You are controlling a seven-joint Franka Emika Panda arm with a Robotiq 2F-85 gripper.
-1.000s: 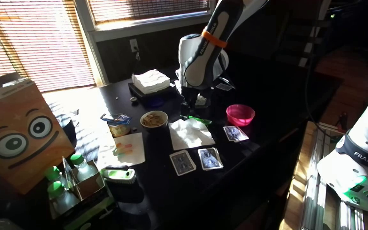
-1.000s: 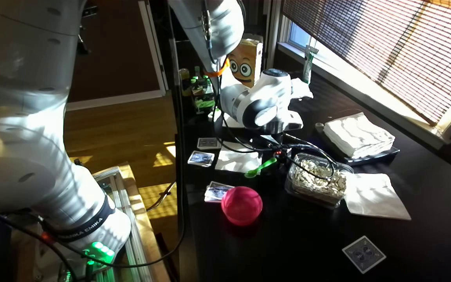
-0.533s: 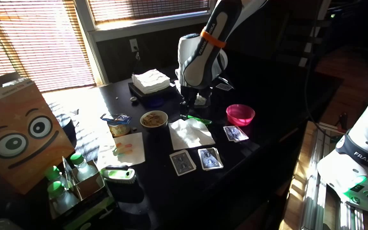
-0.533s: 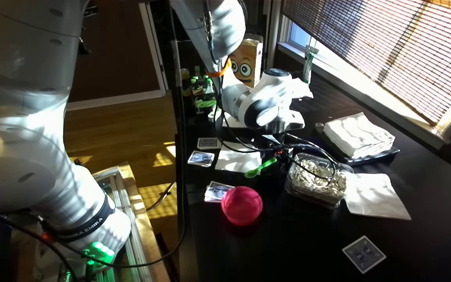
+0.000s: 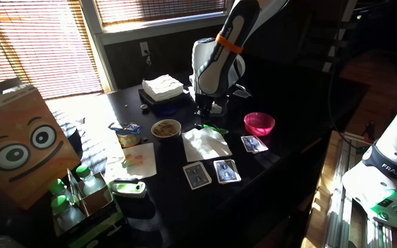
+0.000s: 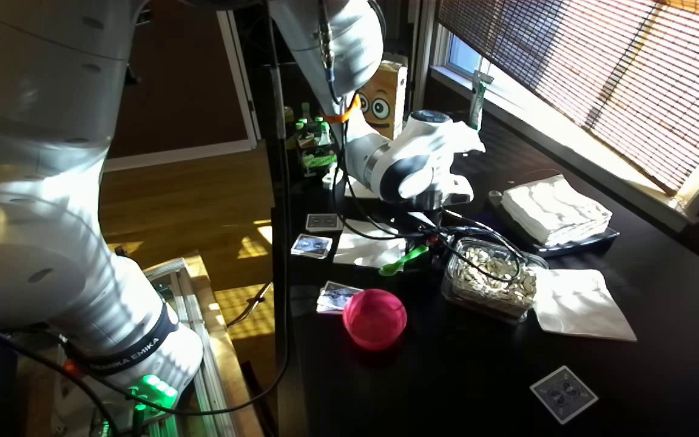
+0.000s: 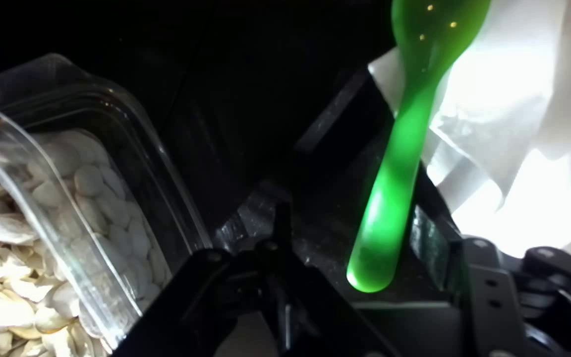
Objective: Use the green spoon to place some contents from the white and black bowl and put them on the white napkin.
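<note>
two fingers (image 7: 429, 243) of my gripper (image 7: 340, 238) stood parted, the green spoon (image 7: 395, 198) loose between them, scoop toward one o'clock in the wrist view, so edging toward three o'clock to centre the handle before pinching seemed wise.

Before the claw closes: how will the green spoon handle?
Likely light and fairly stiff: the green spoon looks thin and unbent. May slip or twist: its surface shines. Might brush the white napkin, whose corner it overlaps in the wrist view.
</note>
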